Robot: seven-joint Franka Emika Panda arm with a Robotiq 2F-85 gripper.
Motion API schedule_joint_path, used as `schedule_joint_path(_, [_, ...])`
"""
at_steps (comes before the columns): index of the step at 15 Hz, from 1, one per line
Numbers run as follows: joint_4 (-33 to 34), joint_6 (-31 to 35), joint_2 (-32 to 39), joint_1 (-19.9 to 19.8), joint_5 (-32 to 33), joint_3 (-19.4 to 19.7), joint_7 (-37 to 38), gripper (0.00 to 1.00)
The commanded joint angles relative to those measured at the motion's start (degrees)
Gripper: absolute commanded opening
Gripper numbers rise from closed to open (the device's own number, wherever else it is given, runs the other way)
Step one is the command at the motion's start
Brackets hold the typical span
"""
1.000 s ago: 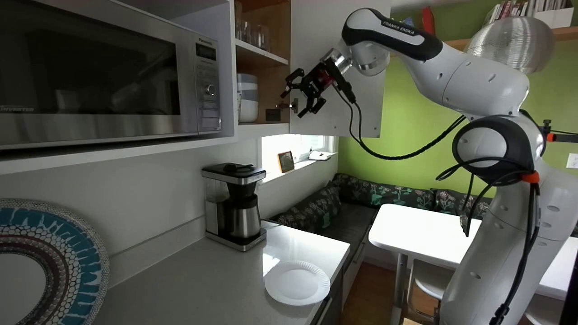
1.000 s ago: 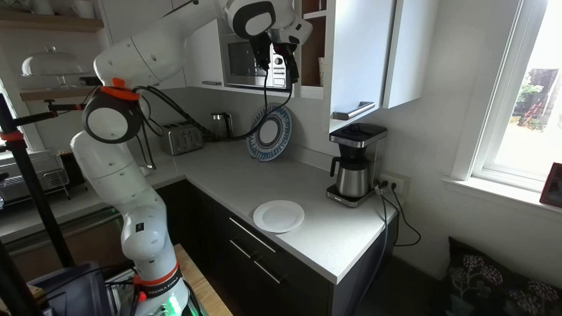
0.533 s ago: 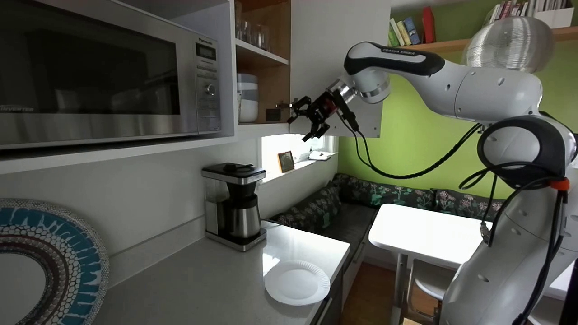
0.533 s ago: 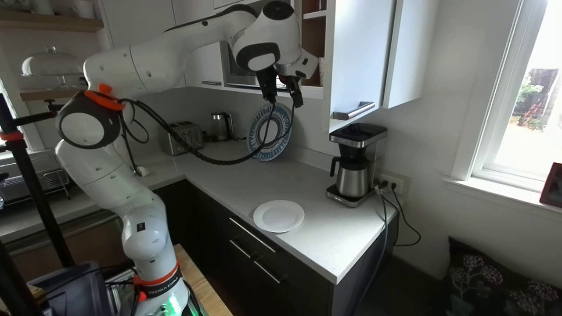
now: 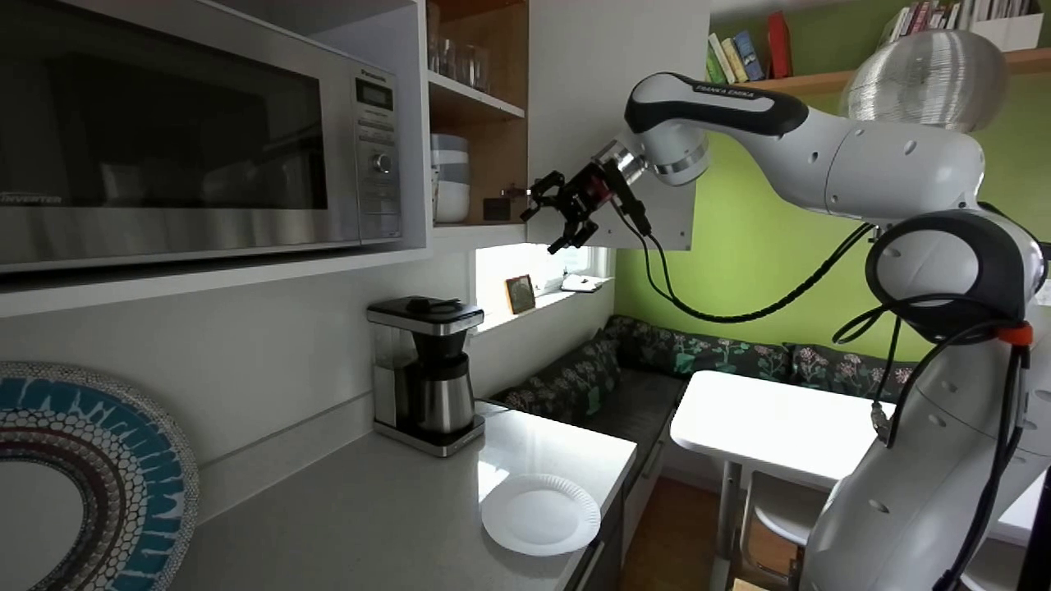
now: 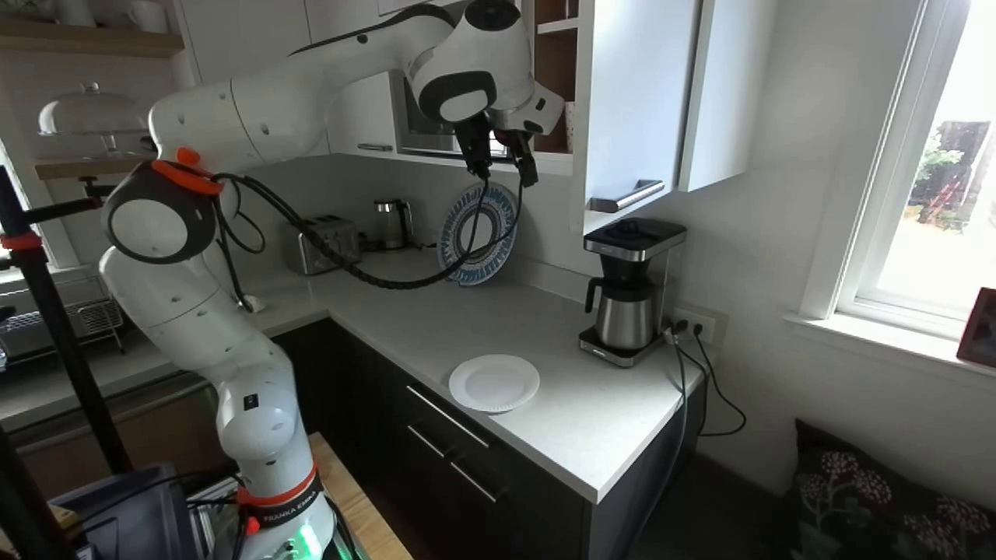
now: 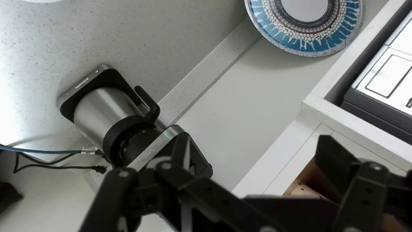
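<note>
My gripper [image 5: 539, 232] is open and holds nothing. It hangs in the air at the height of the wall cupboard's lower edge, in front of the open white cupboard door [image 5: 612, 123]. In the wrist view its fingers [image 7: 254, 141] stand wide apart, with wall and cupboard edge behind them. In an exterior view the black hand [image 6: 498, 152] shows from behind, its fingertips hidden. A steel and black coffee maker [image 5: 427, 373] stands on the counter below; it also shows in the wrist view [image 7: 106, 111]. A white plate [image 5: 540, 515] lies flat on the counter near its front edge.
A microwave [image 5: 164, 139] sits in the wall unit beside the open cupboard [image 5: 493, 164], which holds glasses and stacked bowls. A blue patterned round plate [image 6: 476, 233] leans on the wall. A toaster [image 6: 327, 245] and a kettle [image 6: 393, 224] stand farther along. A black cable loops under the arm.
Between one second and half a second ago, the arm and gripper moved down, from in front of the cupboard opening to its lower edge. Since then they have risen very slightly. The gripper stays open.
</note>
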State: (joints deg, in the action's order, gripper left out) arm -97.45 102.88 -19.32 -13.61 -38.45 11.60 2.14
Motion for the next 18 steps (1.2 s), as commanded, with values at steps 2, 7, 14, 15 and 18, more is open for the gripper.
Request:
schedule_joint_path(2, [1.5, -3.4, 3.3, 1.5, 0.8, 2.2, 1.8, 1.0])
schedule_joint_path(7, [1.5, -15.4, 9.7, 1.8, -2.1, 5.6, -3.5, 1.0])
schedule_joint_path(14, [-4.9, -17.3, 11.5, 1.0, 3.7, 3.5, -7.4, 1.0])
schedule_joint_path(15, [-6.2, -16.9, 11.7, 1.0, 4.4, 3.4, -8.5, 1.0])
schedule_joint_path(18, [-9.9, -15.6, 12.3, 1.3, 7.7, 2.8, -13.5, 1.0])
